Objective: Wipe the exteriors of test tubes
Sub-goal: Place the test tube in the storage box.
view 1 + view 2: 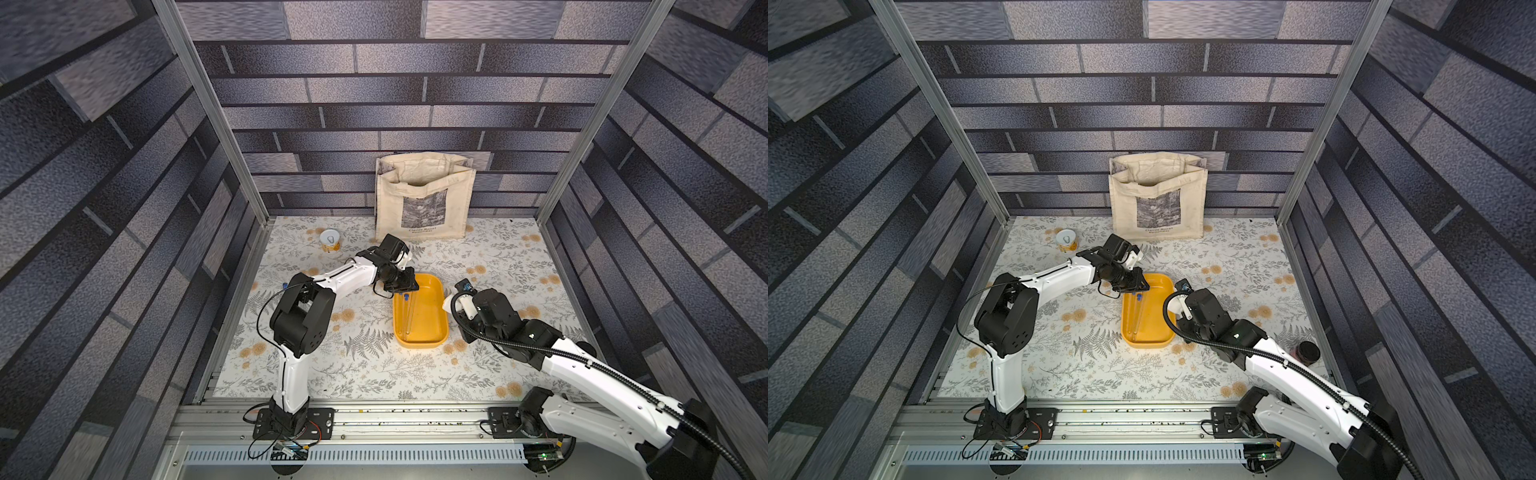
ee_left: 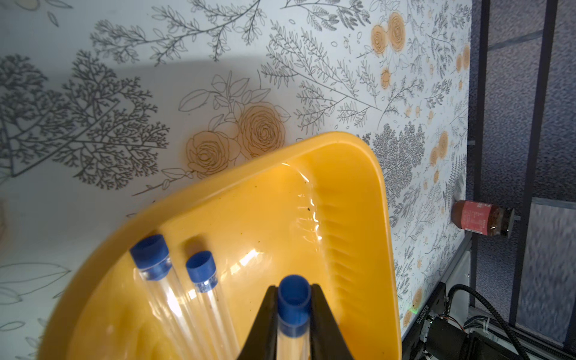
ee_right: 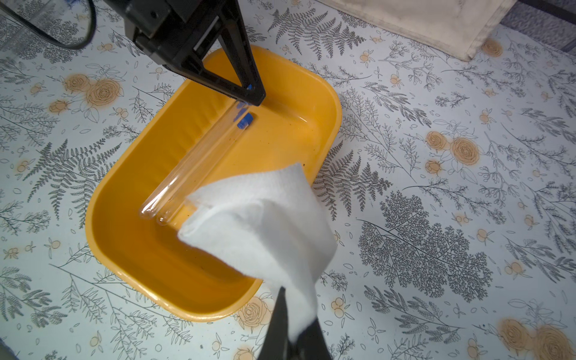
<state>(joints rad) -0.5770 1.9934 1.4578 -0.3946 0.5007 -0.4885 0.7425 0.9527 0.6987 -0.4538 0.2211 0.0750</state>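
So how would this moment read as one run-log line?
left gripper: shut on test tube at its capped end | right gripper: shut on white cloth | two more tubes: lying in yellow tray

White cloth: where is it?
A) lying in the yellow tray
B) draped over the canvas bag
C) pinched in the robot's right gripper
C: in the right wrist view the white cloth hangs from the shut right gripper, whose jaws are closed on it.

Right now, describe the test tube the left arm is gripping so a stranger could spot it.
Find the yellow tray mid-table; three clear, blue-capped tubes are inside. It is the test tube whose cap sits pinched in the left gripper; the other two tubes lie free beside it.
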